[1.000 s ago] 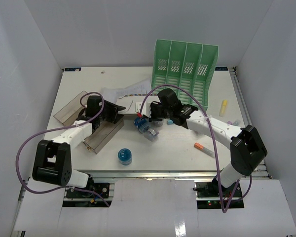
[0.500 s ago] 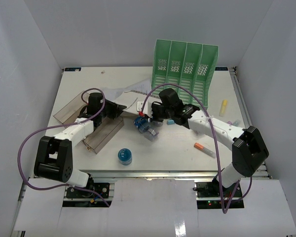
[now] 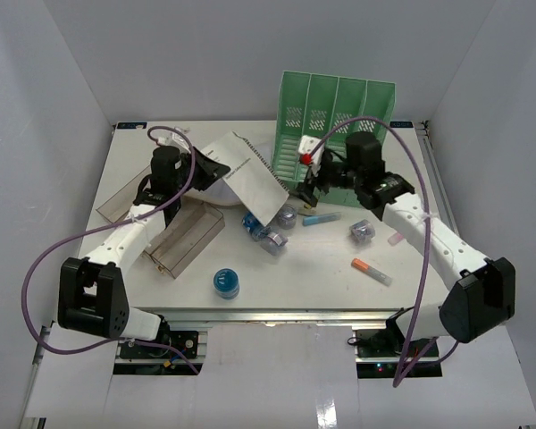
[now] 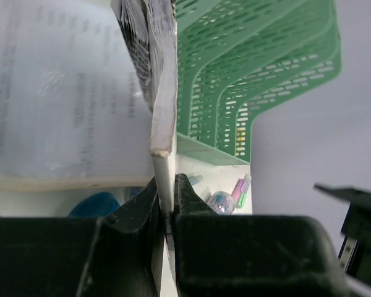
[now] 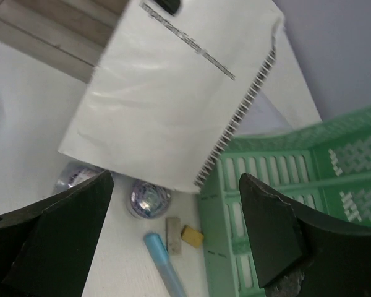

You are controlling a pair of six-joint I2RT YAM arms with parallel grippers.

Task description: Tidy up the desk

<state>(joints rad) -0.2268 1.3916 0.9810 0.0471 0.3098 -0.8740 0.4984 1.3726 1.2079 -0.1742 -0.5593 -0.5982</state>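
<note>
The left gripper (image 3: 205, 166) is pinched tight on one edge of a spiral notebook (image 3: 250, 179), which hangs tilted above the middle of the white desk (image 3: 304, 268). In the left wrist view the two fingers (image 4: 136, 210) clamp the notebook's thin edge. The right gripper (image 3: 305, 186) stands wide apart and holds nothing, at 3 o'clock of the notebook and just in front of the green rack (image 3: 339, 125), which sits at the desk's 1 o'clock.

The step in hand looks like filing the notebook in the rack. The next move would call for swinging it toward 2 o'clock, turning it upright so that it lines up with a slot, then lowering it in. The empty right gripper could steady the free end, or would have to pull clear, since it sits between the notebook and the rack's mouth.

Loose items lie below the notebook:
- Two small bottles (image 3: 266, 234) sit under its lower corner.
- A blue pen (image 3: 322, 217) lies near the rack's foot.
- A jar (image 3: 362, 231) stands at 4 o'clock of the pen.
- An orange marker (image 3: 371, 269) lies toward 5 o'clock.
- A blue roll (image 3: 225, 282) sits at 6 o'clock by the near edge.

A clear tray (image 3: 174, 237) lies at 9 o'clock, with a loose sheet (image 3: 205, 192) beside it. Whether the rack's slots are free cannot be told.
</note>
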